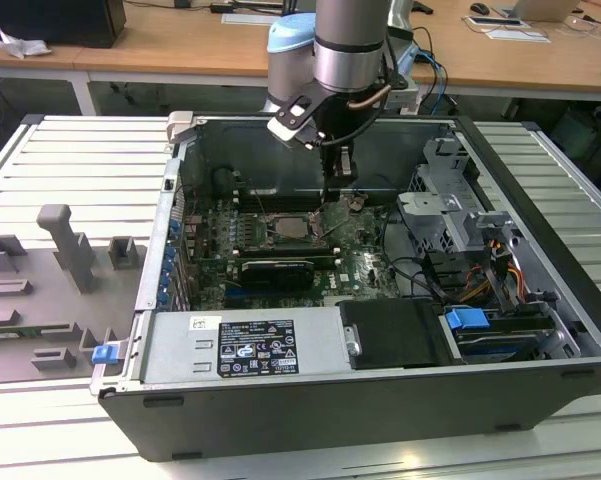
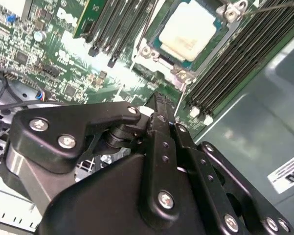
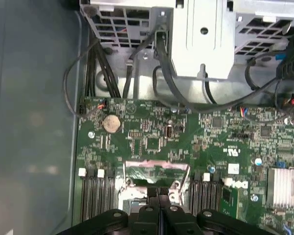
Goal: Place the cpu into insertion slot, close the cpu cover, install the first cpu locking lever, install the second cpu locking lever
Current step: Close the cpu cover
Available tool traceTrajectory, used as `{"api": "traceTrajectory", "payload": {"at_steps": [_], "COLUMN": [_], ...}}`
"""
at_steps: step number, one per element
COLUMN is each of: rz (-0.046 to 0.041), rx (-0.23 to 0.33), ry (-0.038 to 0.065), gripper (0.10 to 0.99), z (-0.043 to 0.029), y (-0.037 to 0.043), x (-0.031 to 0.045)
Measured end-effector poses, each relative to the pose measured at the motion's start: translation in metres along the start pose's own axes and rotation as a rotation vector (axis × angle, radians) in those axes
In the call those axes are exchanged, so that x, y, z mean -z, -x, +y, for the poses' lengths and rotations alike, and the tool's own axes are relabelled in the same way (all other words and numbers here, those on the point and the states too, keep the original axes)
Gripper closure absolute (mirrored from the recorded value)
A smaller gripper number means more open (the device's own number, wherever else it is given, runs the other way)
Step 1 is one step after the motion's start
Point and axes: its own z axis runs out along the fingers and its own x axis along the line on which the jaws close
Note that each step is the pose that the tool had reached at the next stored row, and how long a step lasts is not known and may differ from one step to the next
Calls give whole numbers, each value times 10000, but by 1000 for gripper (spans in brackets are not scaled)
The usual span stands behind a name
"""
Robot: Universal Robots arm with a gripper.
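**A:** Where is the chip?

**B:** The cpu point(image 2: 191, 29), a small flat square chip with a pale silver-grey metal top, lies flat in the insertion slot point(image 2: 171, 66). That is the square dark socket with a thin metal rim on the green printed motherboard point(image 3: 151, 132).

**A:** And the arm?

**B:** The silver arm with pale blue joint caps point(image 1: 350, 45) drops straight down into the open grey metal computer case point(image 1: 380, 400), its wrist vertical. The black gripper point(image 1: 345, 195) points downward, low over the board and just to the exterior view's right of the socket. Its fingers point(image 3: 154, 200) are pressed together with a thin seam between them, and nothing is gripped.

**A:** The cover?

**B:** In the first wrist view the cpu cover point(image 3: 156, 163), a thin silvery metal frame with a large square window, looks tilted up just beyond the fingertips. Green board shows through the window. I cannot tell whether the tips touch it.

**A:** Surfaces?

**B:** The gripper linkage is matte black with bright screw heads. Long black ribbed memory slots point(image 2: 235, 54) flank the socket on both sides. The second wrist view gives the chip's smooth top. The first wrist view gives a round silver coin battery point(image 3: 112, 123), a finned metal heat sink point(image 3: 286, 186) and black cables point(image 3: 100, 63) below a grey sheet-metal drive cage point(image 3: 205, 34). The case rests on a desk of pale slatted metal point(image 1: 60, 160).
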Motion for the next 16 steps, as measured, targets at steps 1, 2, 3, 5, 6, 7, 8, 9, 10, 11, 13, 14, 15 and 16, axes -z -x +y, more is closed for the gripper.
{"api": "traceTrajectory", "payload": {"at_steps": [1,2,3,5,6,7,8,9,10,11,13,14,15,16], "rz": [-13,-19,-22,-27,-29,-31,-38,-45,-48,-48,-48,-48,-49,-48], "rx": [-2,0,1,0,-2,-47,-150,-227,-282,-284,-285,-285,-285,-285], "ry": [-7,-16,-20,-26,-26,-27,-29,-30,-30,-31,-32,-32,-33,-35], "gripper": [980,980,980,980,980,980,980,980,980,980,980,980,980,980], "z": [41,79,96,130,150,172,194,214,255,277,315,330,347,364], "y": [-1,-3,-5,-5,-3,-3,-2,-1,1,1,0,0,1,1], "x": [-5,-10,-12,-19,-25,-31,-36,-39,-45,-48,-54,-56,-59,-62]}}
